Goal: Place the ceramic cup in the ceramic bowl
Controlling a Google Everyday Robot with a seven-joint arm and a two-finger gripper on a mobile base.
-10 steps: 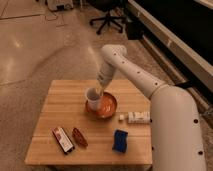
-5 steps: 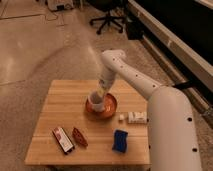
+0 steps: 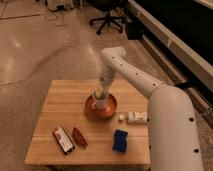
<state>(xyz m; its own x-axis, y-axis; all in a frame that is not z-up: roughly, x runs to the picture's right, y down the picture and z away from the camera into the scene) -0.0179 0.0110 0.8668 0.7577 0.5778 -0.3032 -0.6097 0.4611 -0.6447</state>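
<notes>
The ceramic bowl (image 3: 112,106), orange-red and shallow, sits at the middle of the wooden table (image 3: 60,100). The pale ceramic cup (image 3: 100,102) stands upright inside the bowl, near its centre. My gripper (image 3: 100,93) comes down from the white arm (image 3: 131,75) and is open over the cup. The cup's base is hidden by the bowl's wall, so I cannot tell whether it rests on the bowl's floor.
On the front of the table lie a flat red-and-black packet (image 3: 63,139), a dark red boat-shaped object (image 3: 80,136) and a blue block (image 3: 120,140). A white box (image 3: 138,117) and a small white cube (image 3: 121,117) lie right of the bowl. An office chair (image 3: 107,17) stands far behind.
The gripper carried the cup from the bowl's left edge to the right and down. The cup now sits lower, inside the bowl.
</notes>
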